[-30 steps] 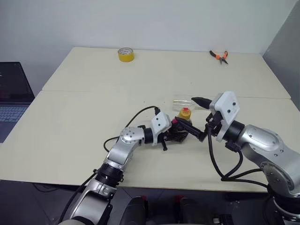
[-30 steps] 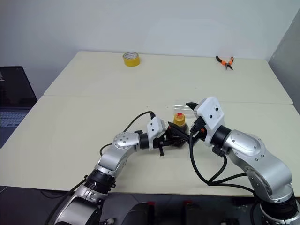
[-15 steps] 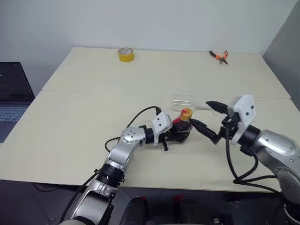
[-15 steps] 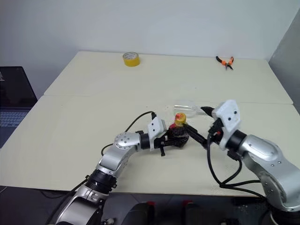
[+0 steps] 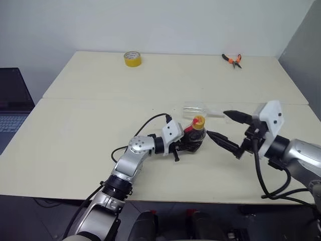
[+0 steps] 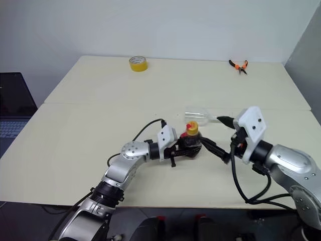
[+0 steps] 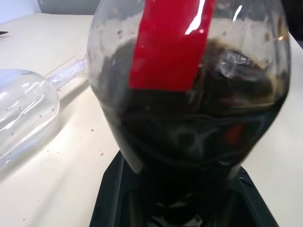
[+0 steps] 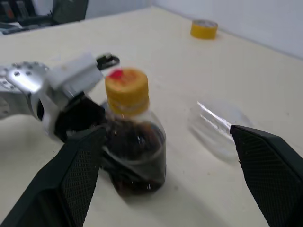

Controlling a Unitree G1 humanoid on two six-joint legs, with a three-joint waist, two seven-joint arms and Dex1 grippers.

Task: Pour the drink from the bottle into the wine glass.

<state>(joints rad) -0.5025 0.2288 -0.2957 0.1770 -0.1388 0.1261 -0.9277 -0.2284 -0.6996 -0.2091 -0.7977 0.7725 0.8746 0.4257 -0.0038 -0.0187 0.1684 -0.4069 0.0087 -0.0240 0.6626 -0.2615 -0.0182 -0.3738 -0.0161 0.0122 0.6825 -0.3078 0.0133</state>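
I saw the small squat clear plastic bottle (image 5: 194, 136) with its yellow screw cap (image 5: 199, 120) and red band standing upright on the pale cream table (image 5: 90, 135), nearer the front edge than the far one and a little right of the middle. The dark brown drink (image 7: 199, 142) filled most of it. My left gripper (image 5: 186, 144) was clenched on the bottle's body from the left side, its black fingers (image 6: 181, 150) pressed to the plastic (the left wrist view showed the bottle right against the camera).

The clear stemmed wine glass (image 5: 198, 108) lay on its side on the table just behind the bottle, toward the far edge, its stem pointing to the right edge. It was apart from the bottle.

My right gripper (image 5: 225, 131) hung to the right of the bottle with its two black fingers (image 8: 270, 165) spread wide and nothing between them; one fingertip pointed at the bottle from close by, the other reached over near the glass's stem.

A yellow tape roll (image 5: 132, 58) sat near the far edge, left of centre, and orange-handled pliers (image 5: 233, 59) lay toward the far right corner. A dark laptop (image 5: 11, 103) stood off the table's left edge.
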